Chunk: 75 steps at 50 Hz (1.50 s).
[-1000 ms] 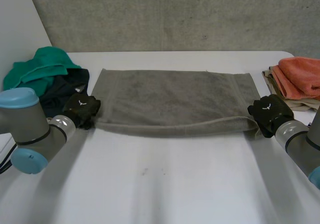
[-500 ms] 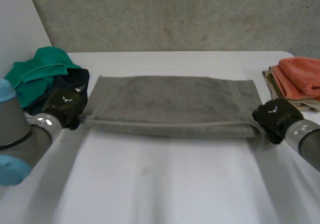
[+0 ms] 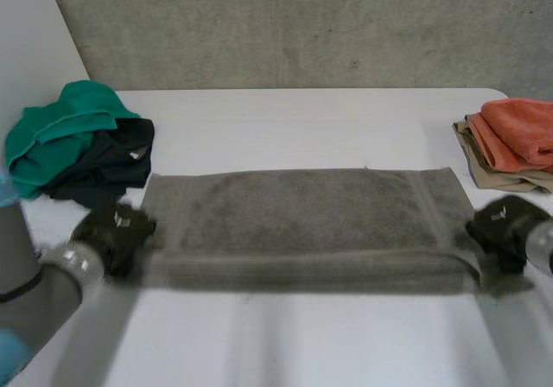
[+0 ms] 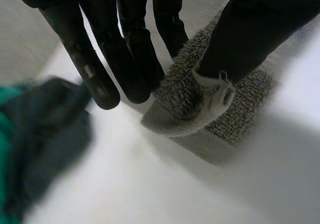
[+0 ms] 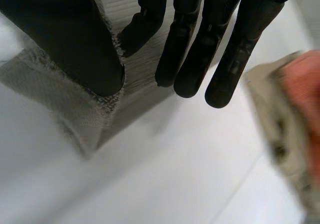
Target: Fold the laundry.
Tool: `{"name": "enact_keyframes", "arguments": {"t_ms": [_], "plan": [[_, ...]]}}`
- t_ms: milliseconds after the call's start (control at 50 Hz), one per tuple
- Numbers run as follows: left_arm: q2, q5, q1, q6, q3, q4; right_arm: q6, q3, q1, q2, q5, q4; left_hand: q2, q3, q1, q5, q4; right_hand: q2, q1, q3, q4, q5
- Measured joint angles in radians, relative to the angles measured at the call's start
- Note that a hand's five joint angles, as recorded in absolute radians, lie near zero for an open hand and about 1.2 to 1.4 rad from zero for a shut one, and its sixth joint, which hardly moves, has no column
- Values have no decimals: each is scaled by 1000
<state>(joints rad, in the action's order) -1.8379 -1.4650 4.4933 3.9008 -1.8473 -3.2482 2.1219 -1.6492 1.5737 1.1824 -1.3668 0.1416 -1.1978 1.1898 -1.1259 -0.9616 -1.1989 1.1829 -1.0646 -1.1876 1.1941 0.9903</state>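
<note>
We see the grey towel (image 3: 302, 221) lying as a long doubled strip across the middle of the bench (image 3: 294, 119), nearer the robot than it lay a second ago, when its far edge sat well up toward the back of the bench. Both arms have drawn back together and pulled the cloth with them, and the strip now looks flatter and stretched taut between them. The left hand (image 3: 112, 230) holds the towel's near left corner. Its wrist view shows the thumb pressing the folded corner against one finger while the other fingers stay straight above the bench. The right hand (image 3: 505, 225) grips the opposite near corner in the same way, with cloth pinched under the thumb and the remaining fingers extended. The heap of green and dark clothes (image 3: 73, 141) sits just beyond the left end of the towel, and the folded orange and tan stack (image 3: 518, 136) sits beyond the right end; neither has been disturbed. We judge that the drag has smoothed the first fold and brought the towel within easy reach, so the next step is probably to fold the strip end to end. Both corner pinches need to hold until the cloth settles.
</note>
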Motion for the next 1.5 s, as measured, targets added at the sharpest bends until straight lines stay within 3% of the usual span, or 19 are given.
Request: {"name": "enact_keyframes", "arguments": {"t_ms": [100,200,320,440,540,560,640,740,840,860,880,900,940,1060,1100,1260,1500], "plan": [[-113,-66,-46,-25,253,-108,92,157,71,-30,-49,-141,0,3,0,0,-2,0,0,0,0,0],[-153,-145,-82,-116,577,-248,291,383,152,-12,-111,-361,0,3,0,0,-3,0,-4,0,0,0],[-134,-175,-88,-242,718,-402,429,465,167,41,-125,-545,0,3,0,0,-3,0,-5,0,0,0],[-96,-173,-82,-288,622,-426,455,452,162,66,-94,-553,-2,4,0,-16,-3,0,-5,0,0,0],[-75,-166,-82,-303,464,-408,431,409,158,42,-10,-443,-4,7,0,-16,-3,0,-5,0,0,0],[-72,-163,-85,-309,384,-401,404,386,156,9,37,-376,-4,7,0,-16,-3,0,-5,0,0,0],[-86,-159,-93,-319,260,-393,307,348,155,-87,95,-245,-4,7,0,-16,-3,0,-5,0,0,0],[-141,-157,-115,-322,179,-391,127,319,156,-213,99,-113,-4,7,0,-16,-3,0,-5,0,0,0],[-180,-157,-132,-323,154,-392,31,306,156,-286,66,-88,-4,7,0,-16,-3,-49,21,46,-49,-32],[-183,-158,-133,-323,153,-391,35,302,156,-291,59,-99,-4,7,0,-16,-3,-49,21,46,-49,-32],[-187,-158,-134,-323,151,-391,61,291,156,-292,48,-127,-4,7,0,-16,-3,-273,228,275,-280,-234],[-187,-158,-134,-323,151,-391,71,287,155,-290,46,-135,-4,7,0,-16,-3,-273,228,275,-280,-234],[-186,-159,-133,-323,151,-389,160,255,152,-261,36,-191,-4,7,0,-16,-3,-491,421,493,-499,-455],[-168,-159,-129,-325,148,-377,395,151,129,-132,31,-265,-4,7,0,-16,-3,-534,463,540,-546,-504],[-161,-160,-127,-326,144,-372,486,104,116,-85,31,-274,-4,7,0,-16,-3,-724,632,731,-734,-705],[-152,-160,-124,-327,130,-367,634,5,82,-42,32,-234,-4,7,0,-16,-3,-766,677,775,-790,-759],[-153,-159,-113,-327,128,-367,623,-5,70,-67,46,-179,-4,7,0,-16,-3,-763,674,773,-786,-756]]}}
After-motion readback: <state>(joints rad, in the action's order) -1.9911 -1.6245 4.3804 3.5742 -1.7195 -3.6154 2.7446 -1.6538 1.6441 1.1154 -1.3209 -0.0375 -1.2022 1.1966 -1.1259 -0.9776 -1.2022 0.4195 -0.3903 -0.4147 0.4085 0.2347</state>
